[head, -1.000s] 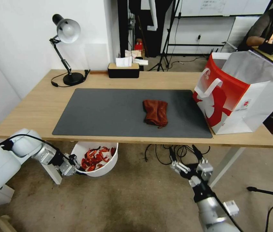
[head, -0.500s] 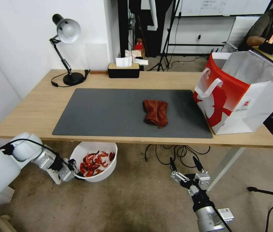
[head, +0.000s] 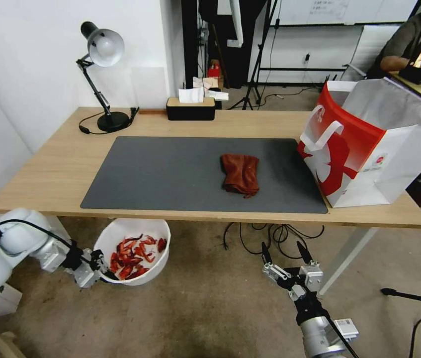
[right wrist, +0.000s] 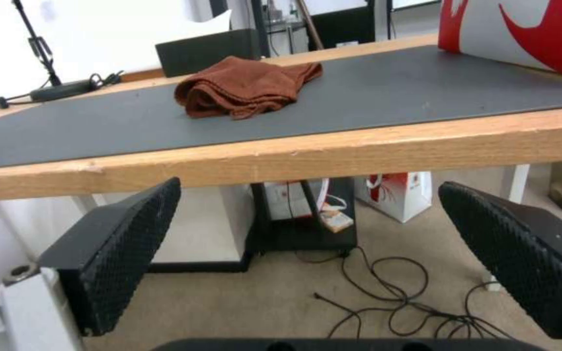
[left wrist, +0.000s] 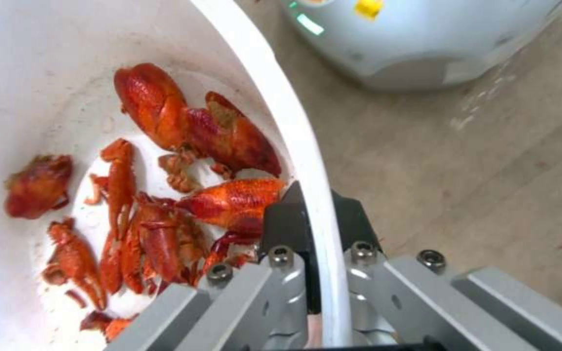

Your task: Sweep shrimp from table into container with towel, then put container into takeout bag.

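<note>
- Head view, left gripper [head: 102,272]: hanging below the table's [head: 61,169] near edge, over the floor, clenched on the rim of the container [head: 155,233].
- Left wrist view: one finger [left wrist: 288,222] sitting inside the container's wall [left wrist: 274,97], the other outside.
- Shrimp [head: 133,252]: lying heaped in the container's bottom.
- Right gripper [head: 290,263]: hovering under the near edge, toward the right, claw spread and holding nothing.
- Towel [head: 240,173]: lying crumpled on the grey mat [head: 160,174].
- Takeout bag [head: 369,144]: standing upright at the table's right end.
</note>
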Robot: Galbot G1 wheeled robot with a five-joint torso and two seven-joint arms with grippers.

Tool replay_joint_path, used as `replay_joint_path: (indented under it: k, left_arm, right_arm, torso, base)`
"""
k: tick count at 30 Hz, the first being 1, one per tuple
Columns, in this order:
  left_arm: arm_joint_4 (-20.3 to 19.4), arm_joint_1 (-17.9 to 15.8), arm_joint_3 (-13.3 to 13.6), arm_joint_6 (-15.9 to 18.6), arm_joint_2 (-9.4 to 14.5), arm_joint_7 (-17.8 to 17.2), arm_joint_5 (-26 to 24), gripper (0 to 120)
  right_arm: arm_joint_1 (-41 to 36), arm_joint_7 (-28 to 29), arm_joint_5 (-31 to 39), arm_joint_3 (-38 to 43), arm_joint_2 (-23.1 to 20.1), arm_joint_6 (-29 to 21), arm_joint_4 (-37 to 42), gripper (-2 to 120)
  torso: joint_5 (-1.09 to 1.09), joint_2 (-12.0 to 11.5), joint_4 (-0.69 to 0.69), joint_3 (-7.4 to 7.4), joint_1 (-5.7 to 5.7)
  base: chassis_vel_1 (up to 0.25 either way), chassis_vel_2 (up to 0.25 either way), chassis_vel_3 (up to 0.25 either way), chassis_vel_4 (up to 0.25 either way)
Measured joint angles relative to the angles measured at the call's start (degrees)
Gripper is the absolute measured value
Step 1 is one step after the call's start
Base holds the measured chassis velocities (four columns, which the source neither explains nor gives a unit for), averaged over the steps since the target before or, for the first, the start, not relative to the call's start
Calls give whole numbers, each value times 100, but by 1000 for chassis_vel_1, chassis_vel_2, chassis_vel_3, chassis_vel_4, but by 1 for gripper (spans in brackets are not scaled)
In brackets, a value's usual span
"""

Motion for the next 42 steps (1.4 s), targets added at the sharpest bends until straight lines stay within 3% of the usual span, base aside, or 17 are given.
replay_joint_path:
  k: [1, 4, 5, 8, 9, 12, 15, 17, 22, 25, 26, 32, 34, 35, 38, 39, 42]
  left_arm:
    - [0, 0, 0, 0, 0, 0, 0, 0]
    - [-200, 775, -571, -82, -39, 0, 69, 0]
    - [-200, 775, -571, -82, -39, 0, 69, 0]
    - [-369, 1366, -1183, -186, -154, 3, 137, 0]
    - [-369, 1366, -1183, -186, -154, 3, 137, 0]
    - [-615, 2004, -1861, -280, -338, -2, 198, 0]
    - [-669, 2107, -1953, -290, -364, -2, 211, 0]
    - [-1216, 2762, -2658, -305, -556, 19, 306, 0]
    - [-1621, 2978, -2997, -239, -522, 72, 308, 0]
    - [-1919, 3123, -3266, 8, -338, 118, 97, 0]
    - [-1919, 3123, -3266, 8, -338, 118, 97, 0]
    - [-2274, 2793, -3422, 403, 217, 171, -390, 0]
    - [-2383, 2317, -3225, 664, 588, 177, -878, 0]
    - [-2383, 2317, -3225, 664, 588, 177, -878, 0]
    - [-2434, 1440, -2740, 1104, 1025, 28, -1588, 0]
    - [-2434, 1440, -2740, 1104, 1025, 28, -1588, 0]
    - [-2463, 1154, -2628, 1430, 1369, -171, -2237, 0]
  right_arm:
    - [0, 0, 0, 0, 0, 0, 0, 100]
    - [26, 36, 27, -14, -30, -28, 21, 100]
    - [26, 36, 27, -14, -30, -28, 21, 100]
    - [64, 56, 56, -37, -76, -55, 29, 100]
    - [64, 56, 56, -37, -76, -55, 29, 100]
    - [79, 64, 74, -70, -93, -65, 2, 100]
    - [79, 64, 76, -75, -94, -66, -3, 100]
    - [93, 73, 81, -111, -99, -69, -28, 100]
    - [90, 88, 114, -116, -102, -69, -32, 100]
    - [74, 97, 160, -110, -106, -69, -29, 100]
    - [74, 97, 160, -110, -106, -69, -29, 100]
    - [25, 97, 185, -64, -105, -64, 41, 100]
    - [25, 115, 185, -53, -72, -62, 49, 100]
    - [25, 115, 185, -53, -72, -62, 49, 100]
    - [19, 140, 175, -65, -17, -64, 68, 100]
    - [19, 140, 175, -65, -17, -64, 68, 100]
    - [-92, 139, 132, -53, 28, -63, 144, 100]
  torso:
    - [0, 0, 0, 0, 0]
    - [0, 0, 1, 0, 0]
    - [0, 0, 1, 0, 0]
    - [1, 0, -1, 0, 0]
    - [1, 0, -1, 0, 0]
    - [1, 0, -1, 0, 0]
    - [1, 0, 0, 0, 0]
    - [0, 0, 0, 0, 0]
    - [0, 0, -1, 0, -1]
    - [1, 0, 0, 0, 0]
    - [1, 0, 0, 0, 0]
    - [1, 0, -2, 0, 0]
    - [2, 0, 0, 0, 0]
    - [2, 0, 0, 0, 0]
    - [2, 0, -5, 1, 1]
    - [2, 0, -5, 1, 1]
    - [-1, 0, -1, 1, 1]
  base:
    - [0, 0, 0, 0]
    - [0, 0, 0, 0]
    - [0, 0, 0, 0]
    - [0, 0, 0, 0]
    - [0, 0, 0, 0]
    - [0, 0, 0, 0]
    - [0, 0, 0, 0]
    - [0, 0, 0, 0]
    - [0, 0, 0, 0]
    - [0, 0, 0, 0]
    - [0, 0, 0, 0]
    - [0, 0, 0, 0]
    - [0, 0, 0, 0]
    - [0, 0, 0, 0]
    - [0, 0, 0, 0]
    - [0, 0, 0, 0]
    - [0, 0, 0, 0]
